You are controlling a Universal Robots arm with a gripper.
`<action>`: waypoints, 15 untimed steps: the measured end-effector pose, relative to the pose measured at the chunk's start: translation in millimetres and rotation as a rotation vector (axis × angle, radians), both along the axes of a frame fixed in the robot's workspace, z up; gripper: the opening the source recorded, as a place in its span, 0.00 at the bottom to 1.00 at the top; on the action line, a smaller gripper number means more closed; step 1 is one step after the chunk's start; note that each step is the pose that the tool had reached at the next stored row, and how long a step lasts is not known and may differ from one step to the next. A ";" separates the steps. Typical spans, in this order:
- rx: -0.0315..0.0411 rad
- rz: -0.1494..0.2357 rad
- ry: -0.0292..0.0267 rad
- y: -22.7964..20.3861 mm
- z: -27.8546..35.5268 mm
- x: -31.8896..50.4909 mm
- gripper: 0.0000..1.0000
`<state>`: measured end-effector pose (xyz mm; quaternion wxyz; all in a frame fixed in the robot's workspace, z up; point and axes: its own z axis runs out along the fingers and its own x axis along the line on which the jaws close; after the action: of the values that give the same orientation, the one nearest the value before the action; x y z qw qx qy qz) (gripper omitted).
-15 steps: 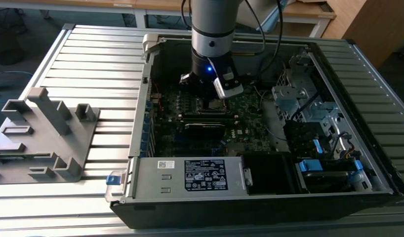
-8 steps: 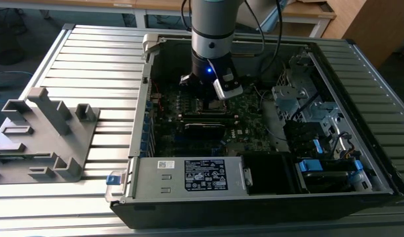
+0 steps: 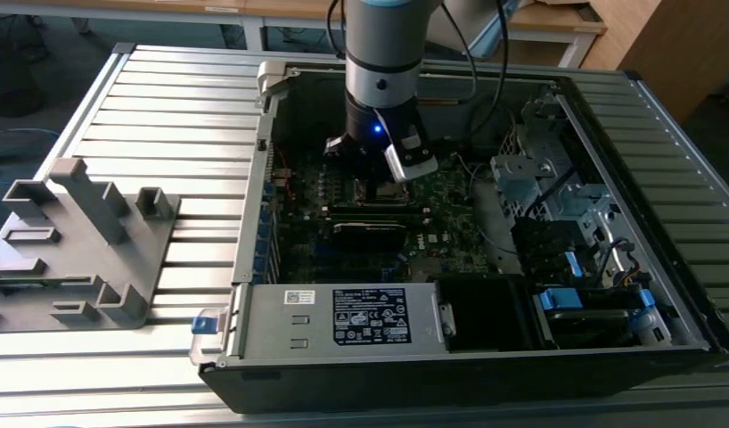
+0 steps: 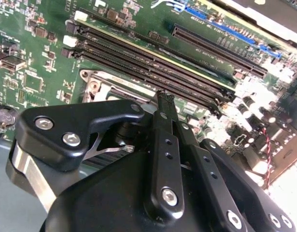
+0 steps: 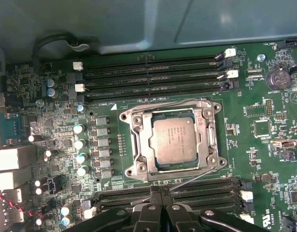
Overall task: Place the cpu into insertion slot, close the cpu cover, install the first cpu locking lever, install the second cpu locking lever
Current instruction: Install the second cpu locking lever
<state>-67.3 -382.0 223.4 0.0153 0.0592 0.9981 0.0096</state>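
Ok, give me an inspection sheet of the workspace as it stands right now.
Surface: ribbed metal table carrying an open computer case.
Job's things: cpu seated in the insertion slot; cpu cover down around it; a thin lever lies along the socket edge.
Clutter: grey plastic fixture at the exterior view's left.
Grippers: gripper shut, beside the socket over the memory slots.
Cables: red-black twisted wire.
Surroundings: wooden desks.

A ribbed grey metal bench (image 3: 162, 98) fills most of the exterior view. Wooden tables (image 3: 282, 11) run along the top edge, a wooden cabinet (image 3: 667, 45) stands upper right, and grey-blue floor (image 3: 32, 53) shows upper left.
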 end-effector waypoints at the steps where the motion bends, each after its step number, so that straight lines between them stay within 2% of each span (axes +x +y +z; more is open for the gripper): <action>1: -0.0002 0.000 0.0000 0.0 -0.4 0.0 0.11; 15: -0.0026 0.000 0.0000 0.0 -5.9 0.0 0.11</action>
<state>-67.3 -382.0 217.5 0.0154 0.0592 0.9981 0.0083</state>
